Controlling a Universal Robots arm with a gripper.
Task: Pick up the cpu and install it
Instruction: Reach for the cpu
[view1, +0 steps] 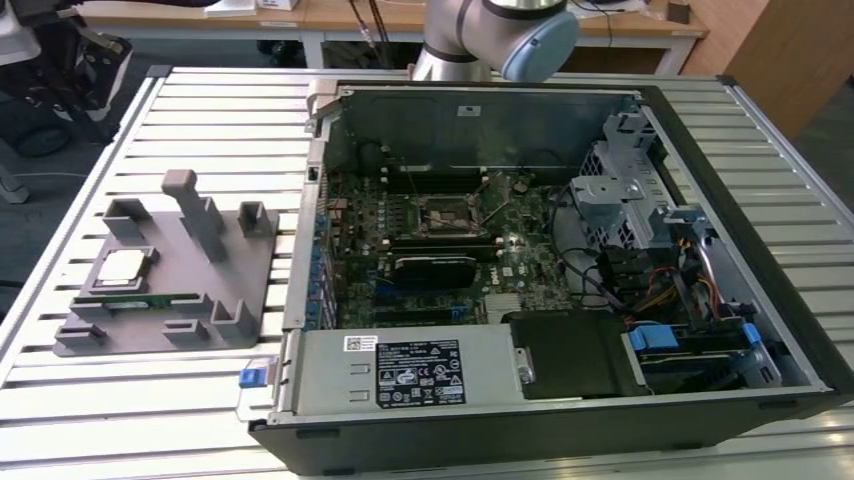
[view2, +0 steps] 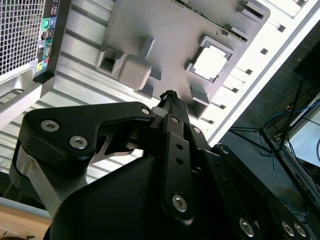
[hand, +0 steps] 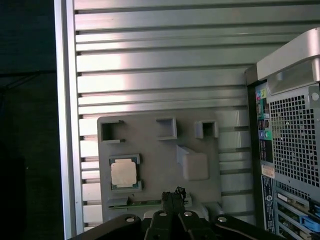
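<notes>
The slatted metal tabletop (view1: 200, 110) carries an open computer case (view1: 400, 375) and, at the exterior view's left of it, a grey holder (view1: 247, 300). The cpu (view1: 123, 266) lies flat in a pocket near the holder's outer edge, with its shiny silver top upward and a thin green rim. It is square, and its sides are parallel to the holder's sides. The gripper (hand: 172, 196) hangs well apart from the cpu, its fingers pressed together on nothing.

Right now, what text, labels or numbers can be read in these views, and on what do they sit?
Nothing is legible.
power supply stickers: print too small to read.
inner-wall sticker: too small to read.
rear port markings: blurred.
cpu: no readable marking on its metal top.
</notes>
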